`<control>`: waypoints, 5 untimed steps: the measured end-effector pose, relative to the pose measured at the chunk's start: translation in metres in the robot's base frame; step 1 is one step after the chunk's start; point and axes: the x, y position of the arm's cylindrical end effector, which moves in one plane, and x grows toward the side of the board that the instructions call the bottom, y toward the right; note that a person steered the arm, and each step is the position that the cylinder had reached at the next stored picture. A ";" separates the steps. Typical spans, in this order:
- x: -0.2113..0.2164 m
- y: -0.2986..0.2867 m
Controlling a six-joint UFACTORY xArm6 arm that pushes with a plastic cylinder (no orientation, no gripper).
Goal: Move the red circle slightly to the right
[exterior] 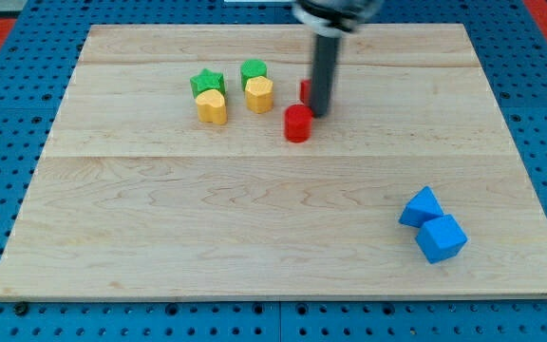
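The red circle [297,123] sits on the wooden board [254,237], above the view's centre. My tip [319,114] is just to its upper right, very close to it or touching it. A second red block [306,91] is mostly hidden behind the rod, so its shape cannot be made out.
A green star [207,82] and a yellow heart [212,106] sit at the upper left. A green block [254,70] and a yellow hexagon [259,95] stand just right of them. A blue triangle [420,207] and a blue cube [442,238] lie at the lower right.
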 end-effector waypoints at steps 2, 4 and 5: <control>0.013 0.067; 0.115 0.005; 0.094 -0.066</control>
